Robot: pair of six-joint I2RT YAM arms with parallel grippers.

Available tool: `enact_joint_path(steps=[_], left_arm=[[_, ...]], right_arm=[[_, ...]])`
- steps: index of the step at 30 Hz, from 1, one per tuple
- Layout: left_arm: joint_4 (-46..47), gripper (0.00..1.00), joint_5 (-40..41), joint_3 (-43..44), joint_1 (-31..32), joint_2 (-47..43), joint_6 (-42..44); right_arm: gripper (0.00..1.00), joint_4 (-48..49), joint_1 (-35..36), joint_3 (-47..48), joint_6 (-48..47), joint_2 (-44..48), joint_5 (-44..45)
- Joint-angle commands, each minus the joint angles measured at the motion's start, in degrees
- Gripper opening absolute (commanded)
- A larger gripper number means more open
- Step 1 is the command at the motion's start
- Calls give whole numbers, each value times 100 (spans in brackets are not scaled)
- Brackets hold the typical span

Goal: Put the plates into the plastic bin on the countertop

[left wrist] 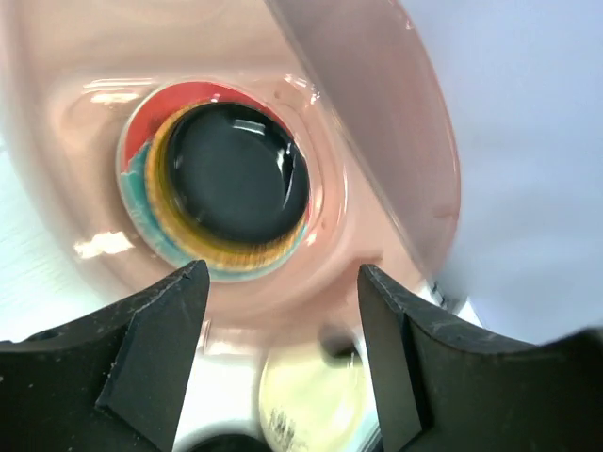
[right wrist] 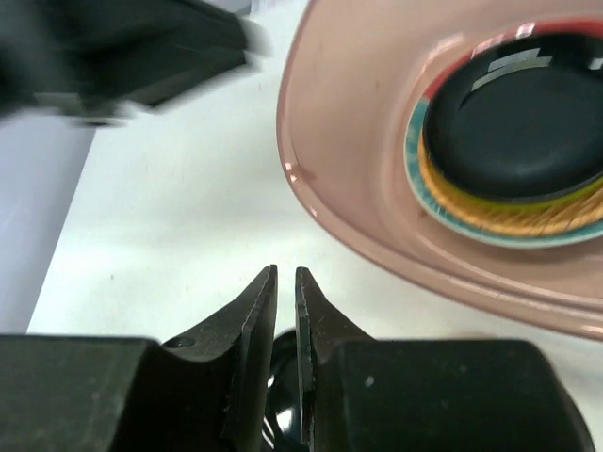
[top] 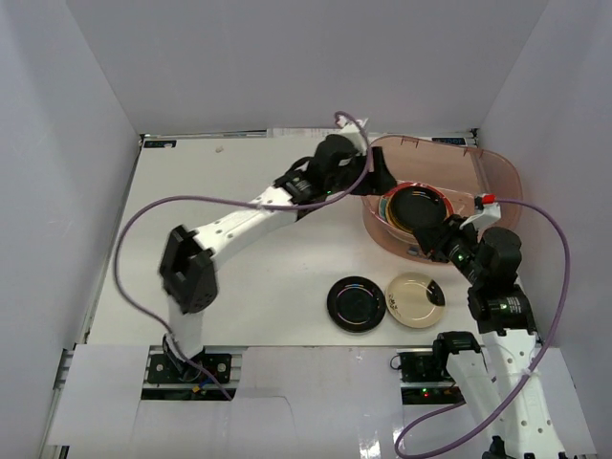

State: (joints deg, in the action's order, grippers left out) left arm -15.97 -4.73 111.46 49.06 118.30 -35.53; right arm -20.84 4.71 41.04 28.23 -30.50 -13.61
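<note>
The left claw [left wrist: 283, 278] is wide apart over the plastic bin [top: 499, 174]; plates [top: 417, 208] stacked inside it; right claw [right wrist: 286, 275] nearly together, holding nothing; black plate [top: 356, 303] and cream plate [top: 415, 299] lie on the counter [top: 239, 277].

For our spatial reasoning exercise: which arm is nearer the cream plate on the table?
Right. The right arm ends just beyond the cream plate, at the near rim of the bin; the left arm ends over its left side, farther off.
</note>
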Motion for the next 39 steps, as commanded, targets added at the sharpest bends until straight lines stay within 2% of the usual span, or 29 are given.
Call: enact_joint_path(steps=[1, 3, 4, 6, 7, 8, 9, 12, 15, 16, 17, 19, 25, 29, 30, 34, 39], left_arm=[[698, 74, 156, -2073, -37, -2044, 406], [683, 72, 610, -3090, -37, -3038, 258], [665, 71, 710, -4035, -45, -3337, 153], [656, 69, 702, -5197, -46, -4100, -172], [656, 69, 615, -5204, -45, -4287, -174], [656, 68, 492, -5814, -45, -4428, -374], [648, 67, 291, -6072, -45, -4551, -454], [726, 68, -413, -6733, -28, -4291, -666], [954, 70, -836, -6944, 16, -3904, -666], [1042, 70, -889, -6945, 77, -3650, -649], [1113, 71, -1002, -6936, 112, -3534, -605], [1315, 72, -1100, -6883, 174, -3236, -569], [1834, 72, -1408, -6883, 227, -2953, -525], [1895, 71, -1381, -6866, 245, -2805, -394], [1887, 69, -1338, -6831, 271, -2760, -306], [1790, 65, -1066, -6725, 289, -2567, -200], [1764, 55, -1064, -6628, 289, -2373, -95]], right_arm=[[20, -174, 56, -375, -116, 132, -625], [20, -359, 74, -744, -159, 237, -809], [20, -438, 74, -877, -168, 290, -802], [22, -657, 91, -1271, -177, 501, -714], [22, -736, 91, -1274, -160, 571, -670], [24, -911, 100, -1508, -134, 693, -609], [25, -991, 100, -1607, -107, 729, -486], [30, -1316, 100, -1827, -11, 739, -92], [43, -1492, 100, -1722, 262, 695, 496], [60, -1510, 100, -1678, 349, 677, 673], [69, -1485, 100, -1643, 454, 651, 814], [80, -1519, 100, -1590, 569, 581, 999], [79, -1905, 100, -1379, 1035, 712, 2492], [78, -2099, 100, -1397, 1369, 441, 2985], [89, -2204, 100, -1371, 1657, 379, 3134], [98, -2310, 91, -1397, 2063, 132, 3565], [95, -2293, 74, -1476, 2301, -69, 4094]])
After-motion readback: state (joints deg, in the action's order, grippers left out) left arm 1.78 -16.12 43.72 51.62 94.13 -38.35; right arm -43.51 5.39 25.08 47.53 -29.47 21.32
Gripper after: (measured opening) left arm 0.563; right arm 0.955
